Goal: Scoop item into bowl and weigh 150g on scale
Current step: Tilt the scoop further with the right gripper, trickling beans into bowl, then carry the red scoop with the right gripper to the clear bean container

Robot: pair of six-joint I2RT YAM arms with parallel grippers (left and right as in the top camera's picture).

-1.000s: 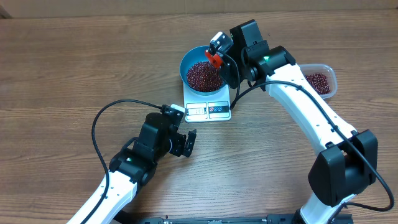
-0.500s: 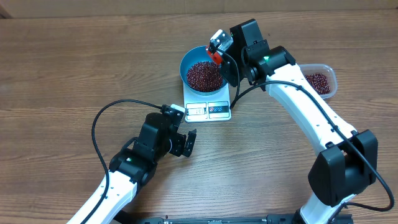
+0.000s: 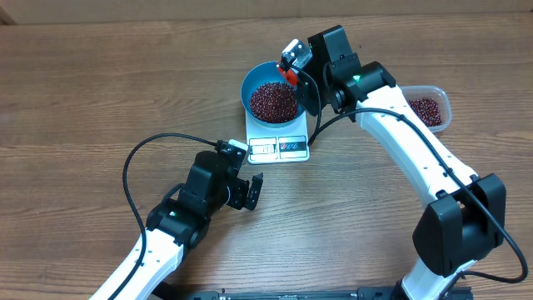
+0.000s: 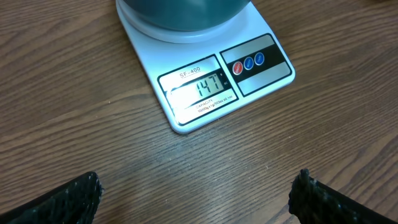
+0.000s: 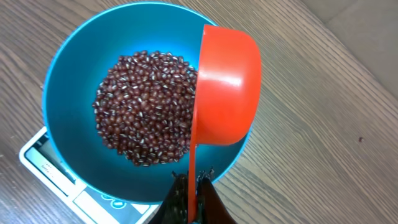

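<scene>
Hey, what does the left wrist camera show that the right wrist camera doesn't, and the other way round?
Left wrist only: the display reading 147, three round buttons, and the open left gripper. Right wrist only: the beans heaped in the blue bowl and the red scoop tipped over its rim, held by the shut right gripper. Both: the bowl sitting on the white scale, on the wooden table.

Your left gripper (image 4: 196,200) sits low, jaws spread wide. Your right arm's stretched forward, right gripper (image 5: 191,198) pinched tight on the red scoop (image 5: 227,87) handle.
</scene>
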